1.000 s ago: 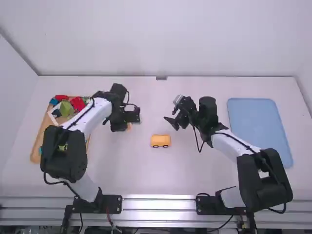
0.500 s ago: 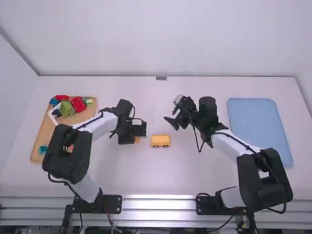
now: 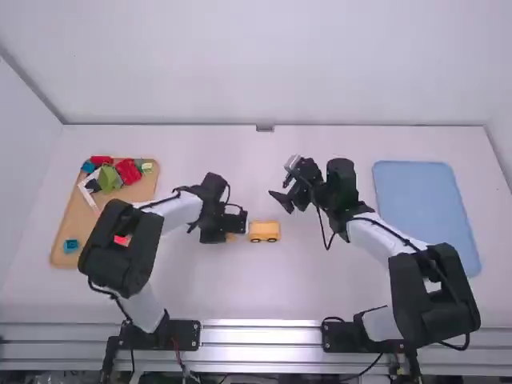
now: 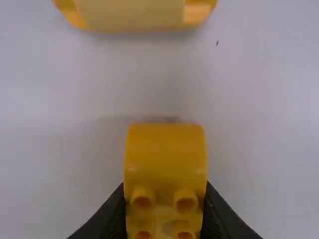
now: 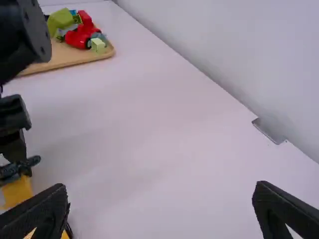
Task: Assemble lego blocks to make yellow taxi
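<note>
In my left wrist view, my left gripper (image 4: 165,185) is closed only as far as the curved yellow brick (image 4: 165,149) allows, gripping its 2 sides. I judge this hold leaves the 4 studs I can see free and points the rounded face at the yellow car body (image 4: 134,14), a short gap ahead.

In my right wrist view, my right gripper (image 5: 160,188) is spread wide with nothing between its fingers, probably kept aside to give the left arm (image 5: 14,117) room. Spare blocks sit on the wooden tray (image 5: 70,59).

In the high view, the car body stands on its wheels on the white table (image 3: 264,284), right beside my left gripper, likely set centrally so both arms can reach it. The blue tray (image 3: 420,204) probably awaits the finished taxi.
</note>
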Robot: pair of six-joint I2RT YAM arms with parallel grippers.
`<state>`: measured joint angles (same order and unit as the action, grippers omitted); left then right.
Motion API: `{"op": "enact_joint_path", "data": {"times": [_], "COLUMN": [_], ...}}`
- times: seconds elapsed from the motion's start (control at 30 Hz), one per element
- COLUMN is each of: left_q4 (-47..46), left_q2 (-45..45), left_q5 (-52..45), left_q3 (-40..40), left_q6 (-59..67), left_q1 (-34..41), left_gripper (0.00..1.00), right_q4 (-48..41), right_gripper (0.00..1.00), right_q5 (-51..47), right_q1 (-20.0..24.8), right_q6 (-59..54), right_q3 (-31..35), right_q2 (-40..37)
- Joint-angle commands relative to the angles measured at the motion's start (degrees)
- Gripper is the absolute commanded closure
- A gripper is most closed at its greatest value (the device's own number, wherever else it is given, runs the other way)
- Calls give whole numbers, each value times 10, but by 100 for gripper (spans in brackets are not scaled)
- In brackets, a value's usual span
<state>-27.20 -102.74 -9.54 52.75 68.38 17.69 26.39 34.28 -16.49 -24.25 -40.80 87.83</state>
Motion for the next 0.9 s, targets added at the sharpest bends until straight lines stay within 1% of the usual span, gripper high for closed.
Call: {"op": "enact_joint_path", "data": {"times": [0.0,0.13,0.17,0.2,0.23,0.27,0.47,0.57,0.7,0.73,0.83,0.87], "left_q4": [-3,-4,-4,-4,-7,-8,-12,-72,-134,-136,-141,-141], "left_q2": [-13,-14,-14,-14,-14,-14,-14,-8,-7,-7,-7,-7], "left_q5": [21,11,9,6,-2,-5,5,19,13,12,17,17], "left_q3": [14,19,19,19,19,19,30,78,151,157,214,214], "left_q6": [-18,-28,-28,-28,-28,-22,-11,26,22,18,-47,-47], "left_q1": [2,-3,-3,-3,-2,2,3,3,2,2,2,2], "left_gripper": [82,74,68,53,30,0,1,1,1,1,1,1], "right_q4": [0,-2,-2,-2,-2,-2,-2,1,2,2,1,1], "right_gripper": [2,2,2,1,1,2,2,1,1,1,1,1], "right_q5": [3,2,2,3,3,2,1,2,2,2,2,2], "right_q1": [-1,-1,-1,-1,-1,-1,-1,-1,-1,-1,-1,-1], "right_q6": [0,0,0,0,0,0,0,0,0,0,0,0], "right_q3": [-4,-4,-4,-4,-4,-4,-4,-4,-4,-4,-4,-4], "right_q2": [-6,-6,-6,-6,-6,-6,-6,-6,-6,-6,-6,-6]}}
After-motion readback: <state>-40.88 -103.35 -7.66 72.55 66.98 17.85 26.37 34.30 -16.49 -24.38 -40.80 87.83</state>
